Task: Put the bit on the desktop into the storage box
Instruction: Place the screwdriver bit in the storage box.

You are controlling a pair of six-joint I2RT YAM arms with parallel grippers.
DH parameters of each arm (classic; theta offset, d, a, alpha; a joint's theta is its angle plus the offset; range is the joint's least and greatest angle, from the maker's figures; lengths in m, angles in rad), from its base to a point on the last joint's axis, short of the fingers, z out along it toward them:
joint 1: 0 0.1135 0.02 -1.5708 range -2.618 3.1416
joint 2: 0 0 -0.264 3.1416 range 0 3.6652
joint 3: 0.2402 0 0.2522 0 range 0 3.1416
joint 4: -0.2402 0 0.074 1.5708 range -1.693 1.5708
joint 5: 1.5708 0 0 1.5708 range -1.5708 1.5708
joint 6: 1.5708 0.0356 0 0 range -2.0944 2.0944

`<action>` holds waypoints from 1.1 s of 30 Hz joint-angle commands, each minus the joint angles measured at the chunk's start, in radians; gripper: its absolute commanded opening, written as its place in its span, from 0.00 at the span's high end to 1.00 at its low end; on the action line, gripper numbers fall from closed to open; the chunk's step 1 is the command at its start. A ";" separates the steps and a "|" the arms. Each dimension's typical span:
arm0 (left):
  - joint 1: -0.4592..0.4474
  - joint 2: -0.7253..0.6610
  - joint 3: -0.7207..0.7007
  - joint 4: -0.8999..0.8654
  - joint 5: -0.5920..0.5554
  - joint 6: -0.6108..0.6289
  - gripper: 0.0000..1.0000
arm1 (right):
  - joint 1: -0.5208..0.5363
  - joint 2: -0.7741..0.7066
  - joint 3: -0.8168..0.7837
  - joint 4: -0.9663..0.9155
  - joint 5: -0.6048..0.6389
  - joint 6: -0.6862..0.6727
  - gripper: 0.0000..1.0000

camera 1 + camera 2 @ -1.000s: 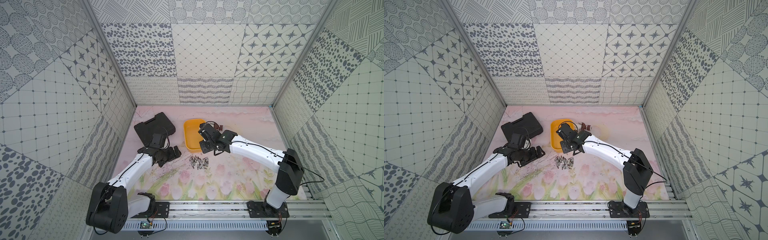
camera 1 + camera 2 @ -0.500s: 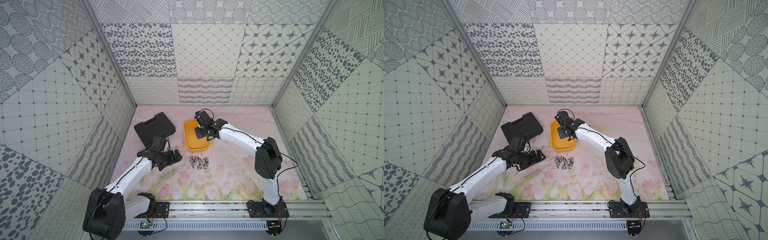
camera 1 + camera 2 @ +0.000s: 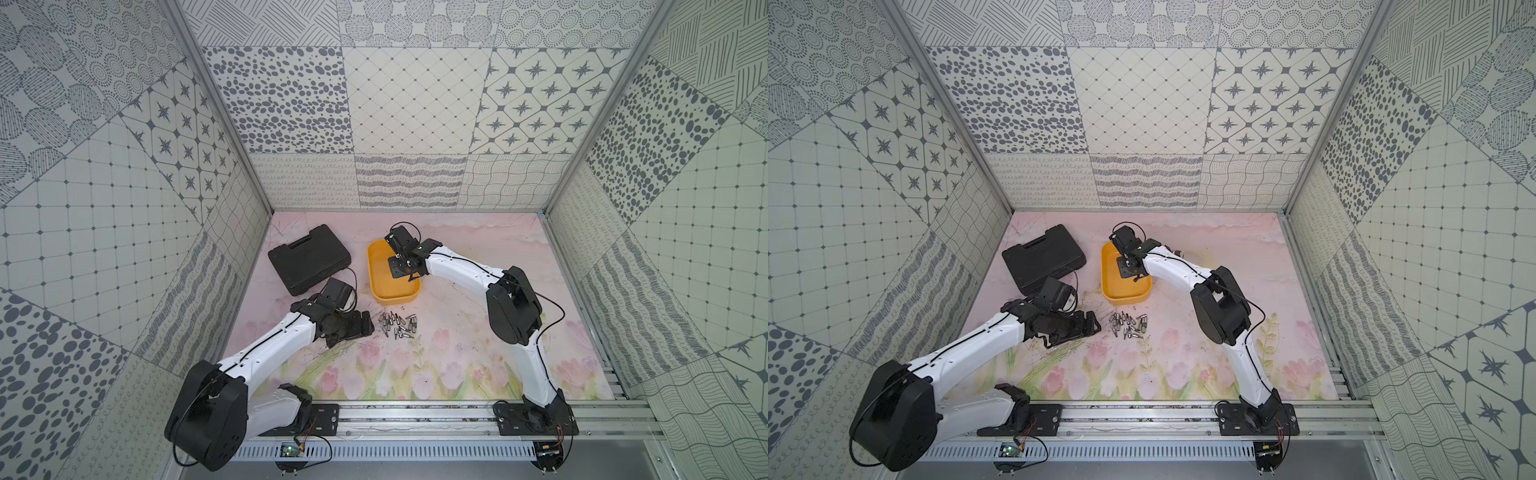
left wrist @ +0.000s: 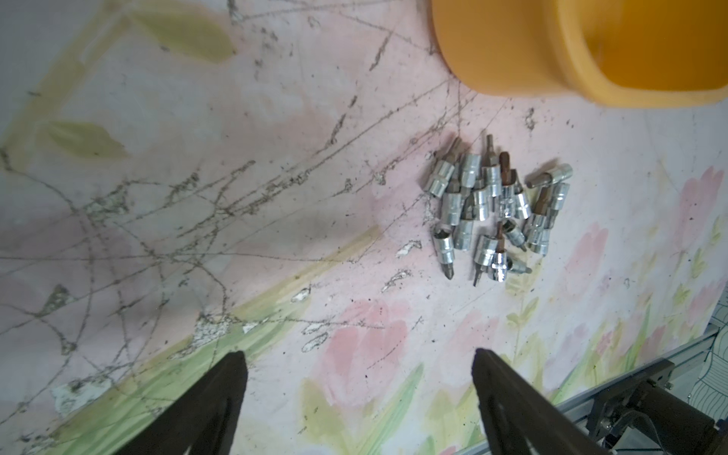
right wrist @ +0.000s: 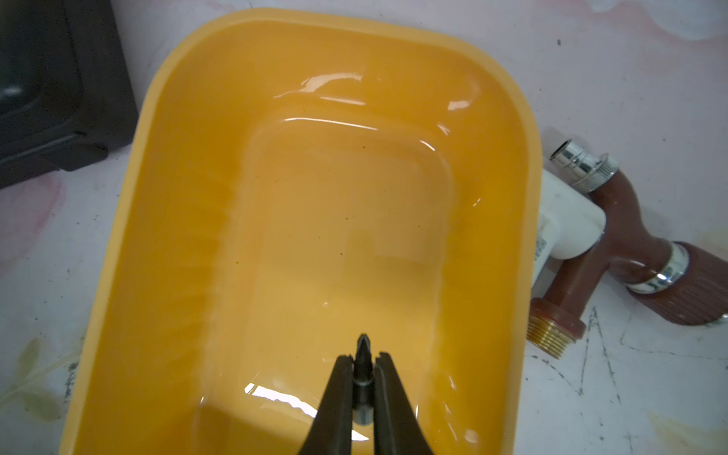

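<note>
In a top view, silver steel bits [image 3: 397,325] were heaped beside the shallow yellow plastic storage box [image 3: 379,274]. Left wrist: the left gripper [image 4: 358,358], spread wide and empty, was aimed at them. Right wrist: one dark bit [image 5: 363,348] was pinched by the right gripper [image 5: 363,360] above that box, presumably for release.

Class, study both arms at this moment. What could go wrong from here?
1. The right gripper pinches a bit only at its tips over the box; it may slip early or bounce out on release.
2. The open left gripper faces a tight pile of bits; closing there may scatter them or grab several.
</note>
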 commanded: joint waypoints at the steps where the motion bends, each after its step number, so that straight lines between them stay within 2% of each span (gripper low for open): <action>1: -0.063 0.045 0.027 -0.009 -0.067 -0.031 0.08 | -0.001 0.011 -0.029 0.023 0.016 0.042 0.88; 9: -0.117 0.121 0.059 0.010 -0.078 -0.045 0.14 | -0.001 0.001 -0.069 0.037 0.012 0.054 0.86; 18: -0.138 0.140 0.082 -0.004 -0.095 -0.042 0.18 | 0.000 -0.013 -0.071 0.043 0.011 0.049 0.83; 25: -0.140 0.134 0.086 -0.011 -0.108 -0.041 0.19 | 0.000 -0.052 -0.076 0.043 0.008 0.038 0.70; 33: -0.141 0.103 0.085 -0.013 -0.148 -0.042 0.20 | 0.002 -0.172 -0.130 0.046 -0.032 0.011 0.63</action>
